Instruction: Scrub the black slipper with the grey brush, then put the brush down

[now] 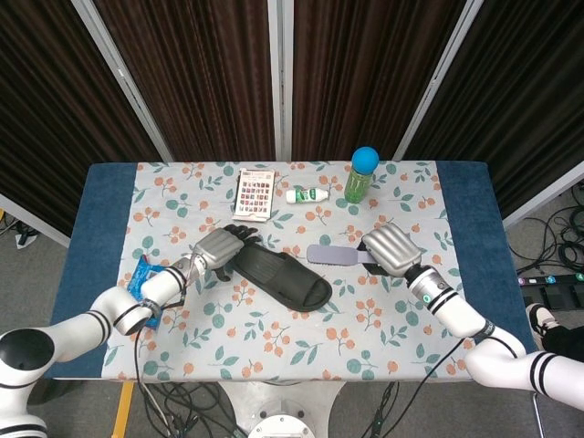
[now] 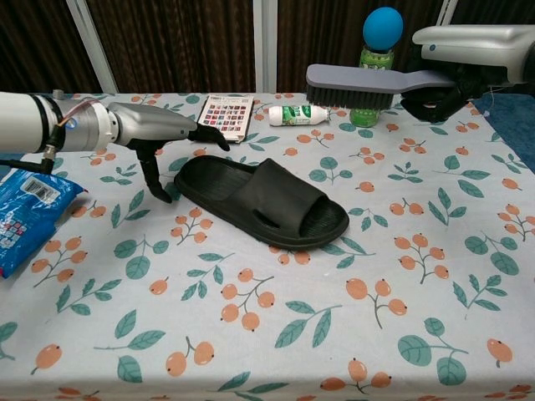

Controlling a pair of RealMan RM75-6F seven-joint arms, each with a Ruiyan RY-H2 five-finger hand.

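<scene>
Black rubber slipper (image 1: 279, 277) (image 2: 261, 200) is lying flat near the middle of the bench (image 1: 100, 196) (image 2: 418, 334), on a pale cloth printed with orange berries and green leaves (image 1: 365, 338) (image 2: 276, 334), its heel end pointing toward the robot's left and its toe strap toward the right.

Going from large to small: the left robot hand (image 1: 222, 248) (image 2: 159, 134) is down at table level beside the slipper's heel end with its dark fingers (image 2: 209, 136) spread and holding nothing; whether the fingertips are touching the heel rim cannot be told. The right robot hand (image 1: 388, 250) (image 2: 456, 67) is gripping the handle of the long grey brush with dark bristles (image 1: 338, 255) (image 2: 359, 83), holding it level in the air above the bench, bristles facing down, apart from the slipper and off toward its toe side.

A blue crinkled snack packet (image 1: 146, 283) (image 2: 25, 217) is lying near the left edge of the cloth. A green bottle with a round blue cap (image 1: 361, 175) (image 2: 376, 50) is standing upright at the far side, and a small white bottle with a green label (image 1: 307, 194) (image 2: 298, 114) is lying on its side just beside it. A card printed with rows of small pictures (image 1: 255, 193) (image 2: 222, 117) is lying flat further left along the far side.
</scene>
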